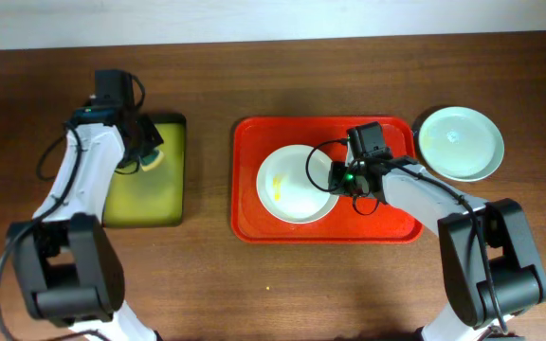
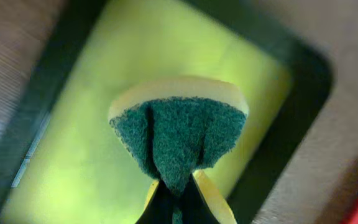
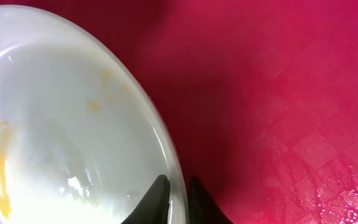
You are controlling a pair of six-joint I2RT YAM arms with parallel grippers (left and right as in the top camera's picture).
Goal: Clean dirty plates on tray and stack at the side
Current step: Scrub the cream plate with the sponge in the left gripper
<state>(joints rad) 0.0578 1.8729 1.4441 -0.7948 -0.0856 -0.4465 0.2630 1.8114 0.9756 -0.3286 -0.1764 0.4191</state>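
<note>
Smeared white plate (image 1: 297, 185) on red tray (image 1: 249, 216); pale green plate (image 1: 460, 142) beside tray.

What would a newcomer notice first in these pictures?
The bright red tray in the middle stands out, carrying a white plate streaked with yellow, whose right rim the right tool straddles. At the left, the left tool holds a green-and-yellow sponge over a yellowish tray; a pale green plate sits on the table right of the red tray.
</note>
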